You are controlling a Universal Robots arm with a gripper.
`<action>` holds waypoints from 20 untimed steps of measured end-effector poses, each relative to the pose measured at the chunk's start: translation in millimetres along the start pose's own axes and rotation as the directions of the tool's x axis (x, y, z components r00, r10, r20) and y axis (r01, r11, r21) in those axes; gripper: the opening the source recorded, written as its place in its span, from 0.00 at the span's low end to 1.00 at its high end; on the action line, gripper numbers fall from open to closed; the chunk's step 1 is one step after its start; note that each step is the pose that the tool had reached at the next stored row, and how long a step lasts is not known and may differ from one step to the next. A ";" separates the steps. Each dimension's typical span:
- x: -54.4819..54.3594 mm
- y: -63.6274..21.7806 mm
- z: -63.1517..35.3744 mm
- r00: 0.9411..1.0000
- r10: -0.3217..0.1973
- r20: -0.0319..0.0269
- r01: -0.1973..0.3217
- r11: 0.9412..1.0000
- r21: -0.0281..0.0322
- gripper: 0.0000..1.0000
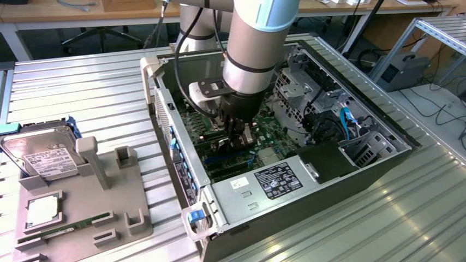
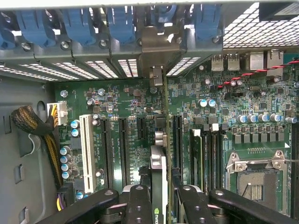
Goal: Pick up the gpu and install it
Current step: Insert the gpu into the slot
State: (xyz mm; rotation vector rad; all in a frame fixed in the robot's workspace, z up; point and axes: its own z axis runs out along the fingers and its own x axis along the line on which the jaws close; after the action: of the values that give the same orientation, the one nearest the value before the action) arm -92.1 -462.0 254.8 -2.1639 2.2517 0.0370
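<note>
Inside the open computer case (image 1: 364, 169), the gripper (image 1: 239, 139) is clamped on the gpu (image 2: 159, 158). It holds the card edge-on above the motherboard (image 2: 126, 93), with a finger (image 2: 140, 200) pressed to each face. The card's silver bracket (image 2: 159, 42) reaches toward the rear wall under the row of blue clips (image 2: 121, 21). The main risk looks like misalignment. If the card's lower edge sits just off the long black slot (image 2: 178, 140), pressing down could bend the board or scrape the small parts beside it. If the bracket catches on the rear wall, the card could tilt in the grip. A narrow pinch on a thin card may also let it twist. As for the setting, the case stands on a ribbed metal table (image 1: 80, 93). At the exterior view's left, a grey holder (image 1: 109, 218) carries a hard drive (image 1: 43, 155) and a memory stick (image 1: 58, 232). Wooden desks (image 1: 73, 13) run along the back, and a metal frame (image 1: 437, 38) with loose cables stands at the exterior view's right.
</note>
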 end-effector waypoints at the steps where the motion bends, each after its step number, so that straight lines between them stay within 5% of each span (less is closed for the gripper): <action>1: 0.0 0.0 0.0 1.000 0.000 0.000 0.000 1.000 0.000 0.27; 20: -0.2 0.0 -4.3 1.000 0.000 0.000 0.000 1.000 0.000 0.27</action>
State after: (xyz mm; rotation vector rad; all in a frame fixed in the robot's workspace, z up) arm -92.1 -462.0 259.1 -2.1639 2.2518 0.0371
